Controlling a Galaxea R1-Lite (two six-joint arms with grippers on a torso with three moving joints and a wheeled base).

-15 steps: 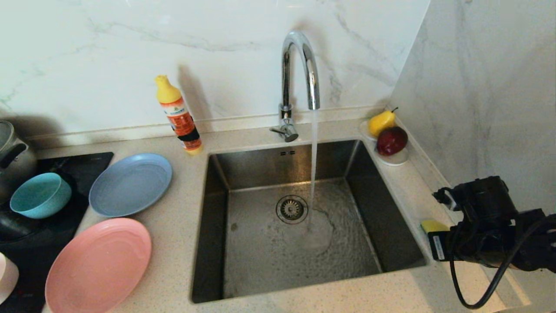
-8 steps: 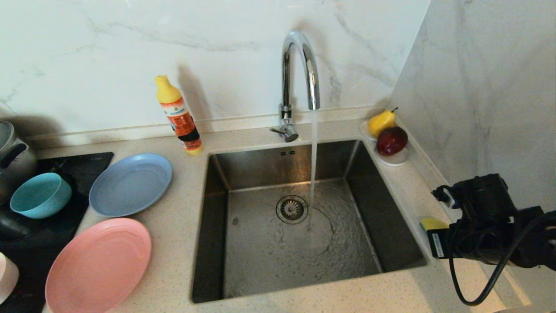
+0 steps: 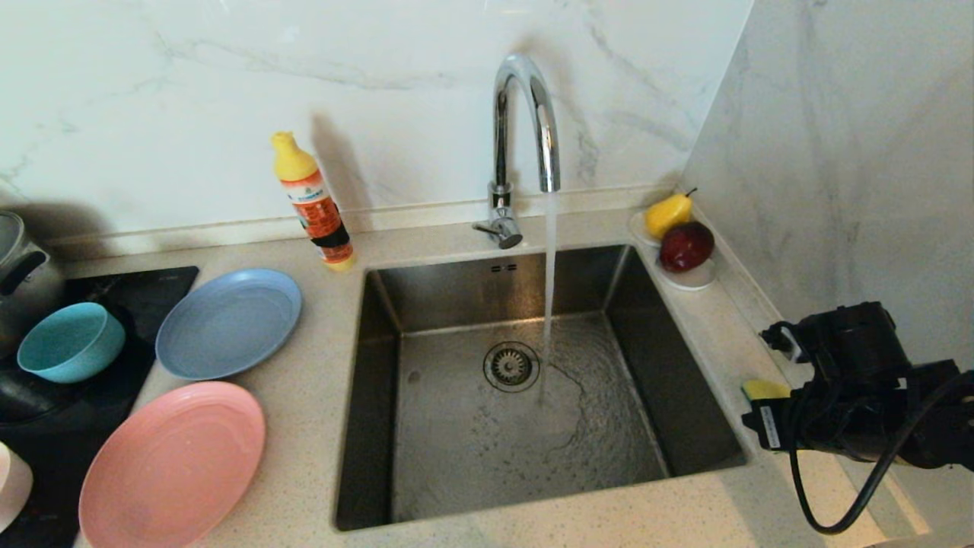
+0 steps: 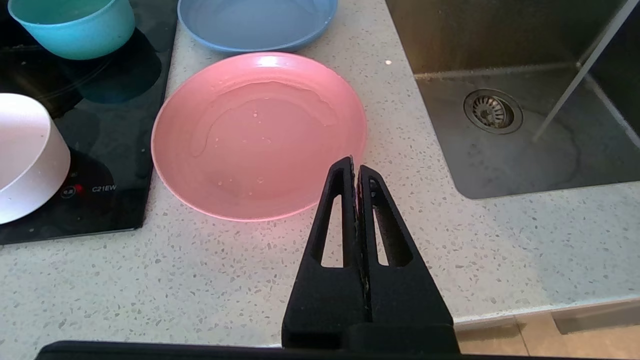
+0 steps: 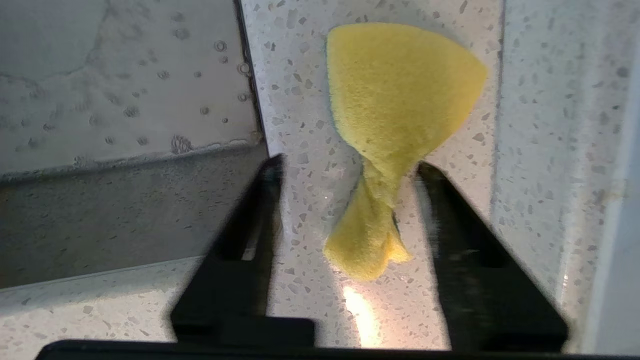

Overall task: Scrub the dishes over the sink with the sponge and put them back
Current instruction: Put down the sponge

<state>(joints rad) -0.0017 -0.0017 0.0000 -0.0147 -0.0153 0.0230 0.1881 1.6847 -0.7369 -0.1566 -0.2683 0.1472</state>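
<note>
At far left, a steel pot (image 3: 19, 266) and a teal bowl (image 3: 71, 340) sit on a black cooktop (image 3: 114, 304), with a pale pink bowl (image 4: 25, 157) at its near edge. The left hand (image 4: 356, 172), its fingers pressed shut on nothing, hangs over the speckled tabletop (image 3: 304, 426) just beside the salmon-pink plate (image 3: 173, 464); the grey-blue plate (image 3: 228, 322) lies beyond that. A detergent bottle (image 3: 313, 202) stands farther back. The steel sink (image 3: 517, 449) comes next, with water running from the chrome tap (image 3: 523, 129) beside the drain (image 3: 510, 366). A white saucer (image 3: 689, 280) with fruit sits behind the sink's right corner. The right hand (image 5: 350, 170) is spread open around the yellow sponge (image 5: 400, 100), which lies between its fingers on the narrow tabletop strip, pinched at its middle, sink edge on one side, wall on the other.
</note>
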